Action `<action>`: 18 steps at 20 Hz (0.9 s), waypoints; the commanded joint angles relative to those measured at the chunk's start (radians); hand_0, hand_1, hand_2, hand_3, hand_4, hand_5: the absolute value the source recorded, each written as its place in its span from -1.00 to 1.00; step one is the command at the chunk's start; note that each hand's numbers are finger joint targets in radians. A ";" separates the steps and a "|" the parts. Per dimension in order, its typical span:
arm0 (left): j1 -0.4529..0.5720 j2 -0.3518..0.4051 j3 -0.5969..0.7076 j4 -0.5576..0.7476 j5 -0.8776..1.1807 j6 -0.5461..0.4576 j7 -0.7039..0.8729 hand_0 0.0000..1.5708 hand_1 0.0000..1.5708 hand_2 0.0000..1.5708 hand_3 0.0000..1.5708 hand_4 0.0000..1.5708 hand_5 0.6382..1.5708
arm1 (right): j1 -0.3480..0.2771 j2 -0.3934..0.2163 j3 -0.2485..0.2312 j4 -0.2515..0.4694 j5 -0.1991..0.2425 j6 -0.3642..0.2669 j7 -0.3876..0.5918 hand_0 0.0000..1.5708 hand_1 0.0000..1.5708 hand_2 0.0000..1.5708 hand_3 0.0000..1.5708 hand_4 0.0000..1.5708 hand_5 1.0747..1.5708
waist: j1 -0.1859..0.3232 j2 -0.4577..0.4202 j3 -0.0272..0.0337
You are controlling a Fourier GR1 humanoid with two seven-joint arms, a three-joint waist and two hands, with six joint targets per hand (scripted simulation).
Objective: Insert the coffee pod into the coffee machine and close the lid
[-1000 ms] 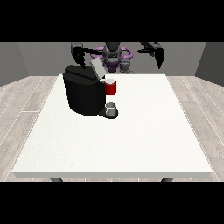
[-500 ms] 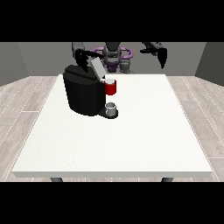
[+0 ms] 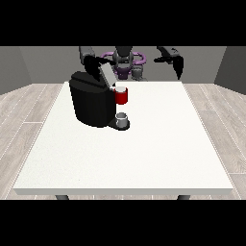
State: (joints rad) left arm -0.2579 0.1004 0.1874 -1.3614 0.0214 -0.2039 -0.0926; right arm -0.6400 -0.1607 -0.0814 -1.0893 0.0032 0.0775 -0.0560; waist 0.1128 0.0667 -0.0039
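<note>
The coffee machine (image 3: 92, 102) stands on the white worktop (image 3: 144, 144), lid (image 3: 106, 74) tilted up. The hand at the view's left (image 3: 92, 64) touches the lid; its fingers' state is unclear. The hand at the view's right (image 3: 177, 63) hangs well apart, fingers relaxed.

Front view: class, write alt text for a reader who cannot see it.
A black coffee machine stands on a white table, its grey lid tilted open, with a hand at the view's left at the lid. A small grey cup sits below its red front.
</note>
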 commanded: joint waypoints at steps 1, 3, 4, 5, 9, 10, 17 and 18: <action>0.007 0.017 0.007 0.033 0.008 -0.011 -0.044 -1.00 -1.00 -1.00 -1.00 -1.00 1.00 | -0.006 0.040 0.028 0.031 0.040 -0.034 -0.039 -1.00 -1.00 -1.00 -1.00 -1.00 1.00 | 0.003 0.029 0.0038; 0.014 -0.003 -0.014 0.018 -0.019 0.029 -0.023 -1.00 -1.00 -1.00 -1.00 -1.00 1.00 | 0.013 0.060 0.051 0.034 0.051 -0.033 -0.025 -1.00 -1.00 -1.00 -1.00 -1.00 1.00 | -0.006 -0.002 0.0038; -0.032 0.018 0.002 0.031 -0.005 0.031 0.002 -1.00 -1.00 -1.00 -1.00 -1.00 1.00 | -0.040 0.036 0.025 0.047 0.039 -0.024 -0.014 -1.00 -1.00 -1.00 -1.00 -1.00 1.00 | -0.009 0.016 0.0038; -0.023 0.018 0.004 0.026 0.023 -0.001 0.003 -1.00 -1.00 -1.00 -1.00 -1.00 1.00 | -0.074 0.023 0.013 0.061 0.037 -0.029 0.025 -1.00 -1.00 -1.00 -1.00 -1.00 1.00 | 0.016 0.022 0.0038; 0.063 -0.035 -0.067 -0.037 -0.043 0.047 -0.014 -1.00 -1.00 -1.00 -1.00 -0.82 1.00 | -0.008 0.020 0.033 0.088 0.058 -0.002 -0.054 -1.00 -1.00 -1.00 -1.00 -0.77 1.00 | 0.039 -0.007 0.0041; 0.017 -0.014 -0.037 0.001 -0.026 0.053 -0.029 -1.00 -1.00 -1.00 -1.00 -0.80 1.00 | -0.056 0.017 0.025 0.087 0.054 0.003 -0.033 -1.00 -1.00 -1.00 -1.00 -0.86 1.00 | 0.012 0.013 0.0039; -0.004 0.033 -0.016 0.013 0.030 -0.016 -0.012 -1.00 -1.00 -1.00 -1.00 -0.77 1.00 | -0.141 0.043 0.062 0.096 0.124 -0.051 -0.012 -1.00 -1.00 -1.00 -1.00 -0.78 1.00 | 0.042 0.009 0.0038; -0.003 0.016 -0.029 0.037 -0.005 0.021 -0.034 -1.00 -1.00 -1.00 -1.00 -0.79 1.00 | -0.168 0.038 0.070 0.090 0.128 -0.034 0.006 -1.00 -1.00 -1.00 -1.00 -0.84 1.00 | 0.028 0.017 0.0037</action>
State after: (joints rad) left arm -0.2609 0.1144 0.1644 -1.3394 0.0268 -0.1894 -0.1068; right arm -0.7753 -0.1268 -0.0348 -1.0053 0.0971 0.0445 -0.0522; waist 0.1436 0.0801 -0.0003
